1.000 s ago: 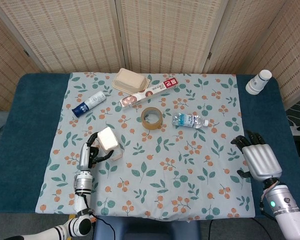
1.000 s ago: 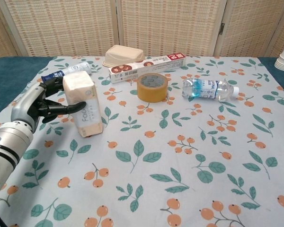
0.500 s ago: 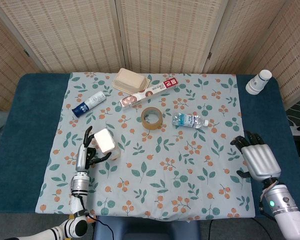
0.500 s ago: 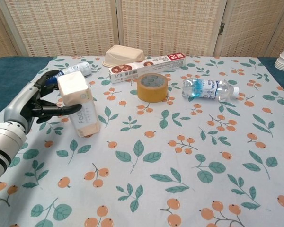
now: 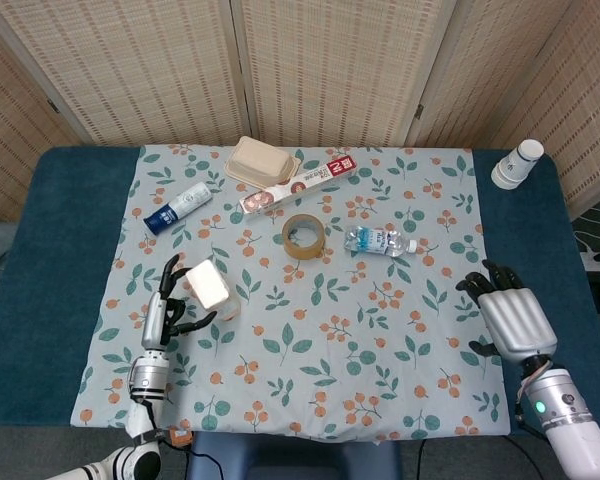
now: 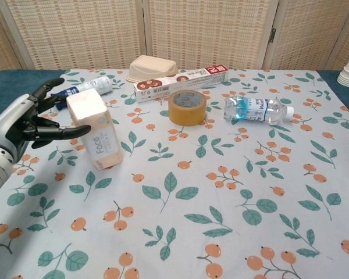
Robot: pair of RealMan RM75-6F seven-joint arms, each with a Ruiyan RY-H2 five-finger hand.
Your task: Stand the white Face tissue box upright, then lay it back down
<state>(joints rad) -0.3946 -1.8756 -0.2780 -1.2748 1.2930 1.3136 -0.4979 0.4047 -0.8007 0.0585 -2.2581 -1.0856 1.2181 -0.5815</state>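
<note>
The white Face tissue box [image 6: 96, 130] stands on one end on the floral cloth, its top tipped to the left; the head view has the same box [image 5: 210, 285] at centre left. My left hand [image 6: 24, 121] is just left of it, fingers spread. Its thumb [image 6: 70, 132] reaches to the box's left side and touches it, while the other fingers stay off the box. That left hand [image 5: 166, 308] also shows in the head view. My right hand [image 5: 508, 318] hovers open over the blue table edge at the far right, nothing in it.
Behind the box lie a blue-and-white bottle [image 6: 84, 88], a beige lidded container [image 6: 151, 68], a long red-and-white carton [image 6: 180, 83], a tape roll [image 6: 187, 107] and a water bottle [image 6: 257, 110]. Stacked paper cups [image 5: 517, 164] stand at the far right corner.
My left hand has slid left and spread its fingers off the tissue box. The box has tipped further left with it. The right hand has barely moved.
</note>
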